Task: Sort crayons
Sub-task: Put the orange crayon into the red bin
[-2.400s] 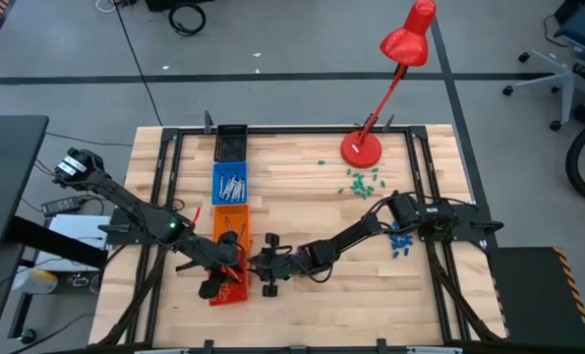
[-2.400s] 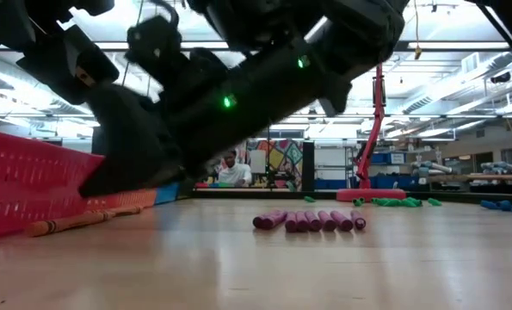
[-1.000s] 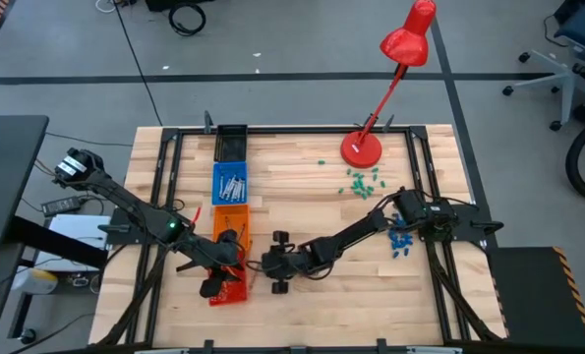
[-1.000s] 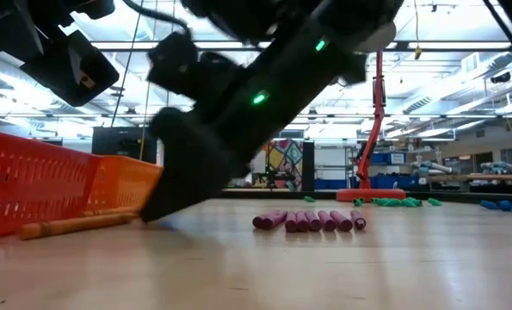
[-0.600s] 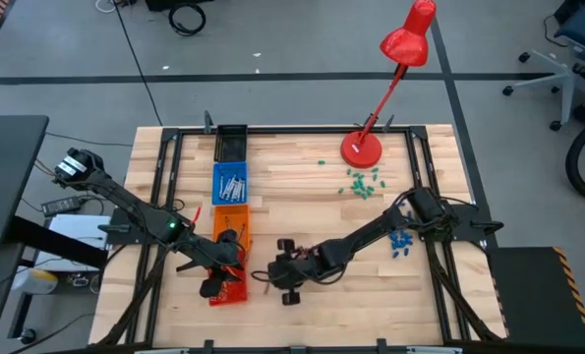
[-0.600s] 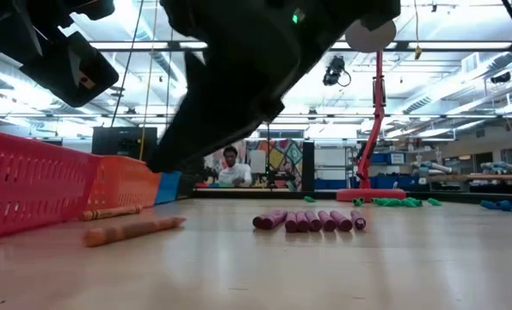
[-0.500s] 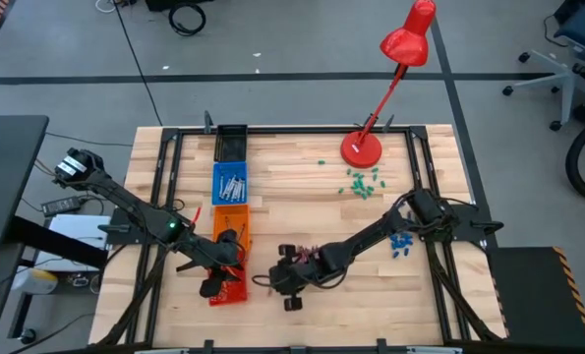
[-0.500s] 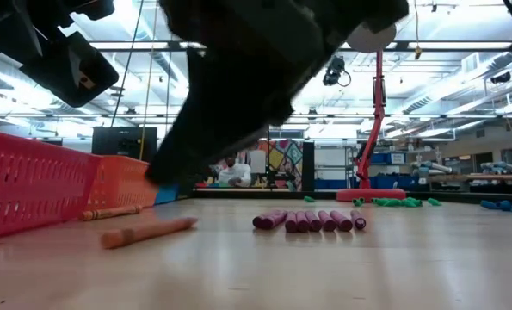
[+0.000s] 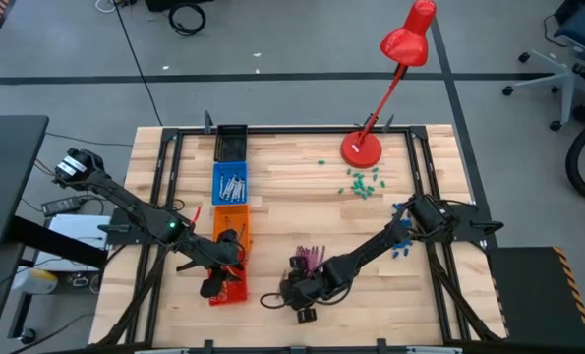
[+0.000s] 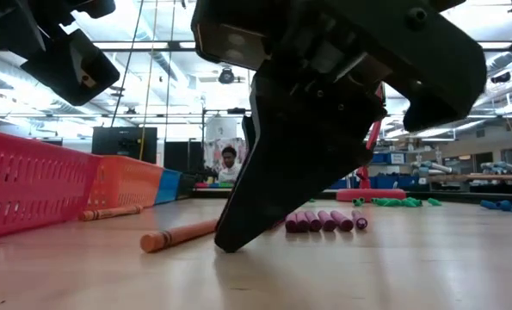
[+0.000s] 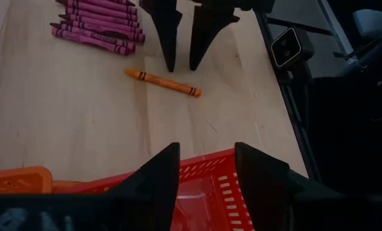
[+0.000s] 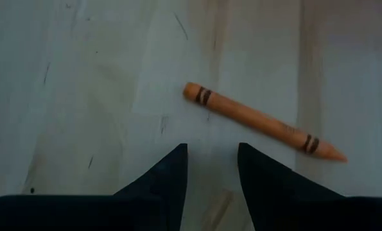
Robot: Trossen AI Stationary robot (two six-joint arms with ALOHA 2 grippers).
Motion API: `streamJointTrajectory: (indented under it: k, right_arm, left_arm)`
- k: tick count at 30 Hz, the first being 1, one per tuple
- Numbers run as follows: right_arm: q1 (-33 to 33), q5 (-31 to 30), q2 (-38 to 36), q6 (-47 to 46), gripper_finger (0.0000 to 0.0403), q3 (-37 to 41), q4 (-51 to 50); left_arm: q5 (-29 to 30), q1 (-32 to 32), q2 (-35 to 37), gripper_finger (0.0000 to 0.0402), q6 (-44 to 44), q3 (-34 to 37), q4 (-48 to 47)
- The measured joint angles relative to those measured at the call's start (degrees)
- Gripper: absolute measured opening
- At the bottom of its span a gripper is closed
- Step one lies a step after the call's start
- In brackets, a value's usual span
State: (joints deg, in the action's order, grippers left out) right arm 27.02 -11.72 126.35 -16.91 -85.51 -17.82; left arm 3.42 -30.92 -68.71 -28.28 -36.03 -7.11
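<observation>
One orange crayon [image 12: 261, 120] lies flat on the table near its front edge; it also shows in the left wrist view [image 11: 162, 82] and the low view [image 10: 182, 234]. My right gripper [image 12: 211, 146] is open, fingers pointing down, tips low over the table just beside this crayon and apart from it [image 9: 284, 293]. A row of magenta crayons [image 9: 312, 258] lies behind it. My left gripper [image 11: 207, 146] is open and empty above the red basket [image 11: 197, 186]. Grey crayons lie in the blue basket [image 9: 230, 184].
An orange basket [image 9: 230, 221] stands between the blue and red ones, with a second orange crayon [image 10: 109, 212] on the table beside it. A red desk lamp [image 9: 363, 147] stands at the back; green bits [image 9: 361, 182] and blue bits [image 9: 400, 241] lie on the right.
My right gripper has gone toward the table's near edge and a little right, away from the baskets, and has come down close to the table. The loose orange crayon has slid along the table the same way, out from beside the baskets.
</observation>
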Motion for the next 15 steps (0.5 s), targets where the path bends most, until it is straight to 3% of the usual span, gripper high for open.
streamJointTrajectory:
  k: [9,15]
  right_arm:
    - [-1.2,0.4,-0.2,-3.0,0.0142,0.0,-1.4]
    - [-2.3,-0.5,0.0,-11.7,0.0142,-2.1,-4.0]
  left_arm:
    - [0.0,-0.1,0.0,0.0162,-1.1,0.0,-0.4]
    - [0.0,-0.1,0.0,0.0162,-1.8,0.0,-0.6]
